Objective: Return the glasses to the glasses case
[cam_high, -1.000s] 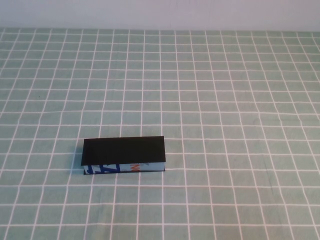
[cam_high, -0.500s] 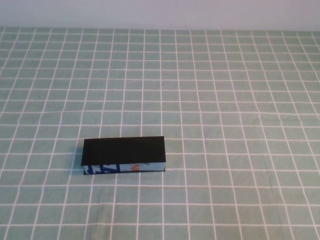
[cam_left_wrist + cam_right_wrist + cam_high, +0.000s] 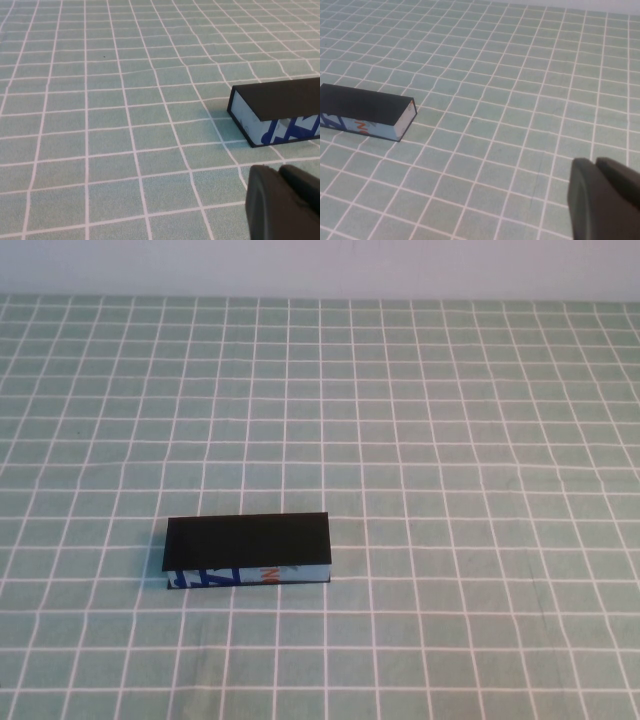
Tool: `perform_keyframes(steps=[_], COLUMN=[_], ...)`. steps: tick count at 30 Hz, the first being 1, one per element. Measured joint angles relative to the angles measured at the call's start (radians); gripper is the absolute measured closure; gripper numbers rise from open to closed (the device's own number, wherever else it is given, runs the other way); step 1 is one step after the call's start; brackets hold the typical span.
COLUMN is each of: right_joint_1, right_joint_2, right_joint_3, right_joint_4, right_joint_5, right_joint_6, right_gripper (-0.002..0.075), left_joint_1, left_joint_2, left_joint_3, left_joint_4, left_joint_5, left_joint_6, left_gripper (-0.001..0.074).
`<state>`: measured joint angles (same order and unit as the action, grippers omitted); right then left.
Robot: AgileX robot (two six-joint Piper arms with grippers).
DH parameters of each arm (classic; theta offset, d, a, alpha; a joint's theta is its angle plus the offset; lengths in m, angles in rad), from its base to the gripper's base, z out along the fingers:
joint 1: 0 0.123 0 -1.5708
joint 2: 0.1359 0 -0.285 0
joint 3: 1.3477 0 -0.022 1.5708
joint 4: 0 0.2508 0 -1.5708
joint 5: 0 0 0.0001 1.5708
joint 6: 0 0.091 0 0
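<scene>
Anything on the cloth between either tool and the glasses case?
Nothing visible. The closed glasses case lies alone on the checked cloth; only bare cloth separates it from the left tool and the right tool, both near the robot's side. The glasses aren't in view.

A bare test bench, likely a lab: a green grid-patterned cloth (image 3: 480, 440) covers the tabletop below a plain white wall (image 3: 320, 265).

Change: none that I can see. My case (image 3: 248, 552) lies closed where it was; both my grippers keep off it.
</scene>
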<state>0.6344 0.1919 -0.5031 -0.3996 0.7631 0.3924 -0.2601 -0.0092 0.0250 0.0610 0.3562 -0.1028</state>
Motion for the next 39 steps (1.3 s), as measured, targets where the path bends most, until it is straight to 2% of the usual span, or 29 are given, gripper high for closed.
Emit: perform_keyframes(steps=[4,8,13,16,19,26,32,39], right_joint_1=[-0.055,-0.192,-0.409,-0.525,-0.593,-0.614,-0.611,-0.496], right_joint_2=[-0.012,-0.024,-0.046,-0.060,-0.075,-0.149,-0.200,-0.200], right_joint_3=[0.000,0.002,0.032,0.061,0.126,0.336,0.478,0.524], right_joint_4=[0.007,0.011,0.020,0.095,0.170,0.276,0.300,0.304], right_joint_5=[0.000,0.000,-0.027,-0.079,-0.167,-0.358,-0.399,-0.380], right_joint_6=[0.000,0.000,0.000,0.000,-0.018,-0.136,-0.140,-0.149], right_gripper=[0.0737,0.0737,0.0737,0.0737,0.0737,0.0737,0.0737,0.0737], left_joint_1=[0.000,0.000,0.000,0.000,0.000,0.000,0.000,0.000], left_joint_2=[0.000,0.000,0.000,0.000,0.000,0.000,-0.002,-0.002], left_joint_3=[0.000,0.000,0.000,0.000,0.000,0.000,0.000,0.000], left_joint_4=[0.000,0.000,0.000,0.000,0.000,0.000,0.000,0.000], left_joint_5=[0.000,0.000,0.001,0.002,0.002,0.002,0.002,0.002], left_joint_6=[0.000,0.000,0.000,0.000,0.000,0.000,0.000,0.000], left_gripper=[0.0734,0.0733,0.0733,0.0733,0.0733,0.0733,0.0733,0.0733])
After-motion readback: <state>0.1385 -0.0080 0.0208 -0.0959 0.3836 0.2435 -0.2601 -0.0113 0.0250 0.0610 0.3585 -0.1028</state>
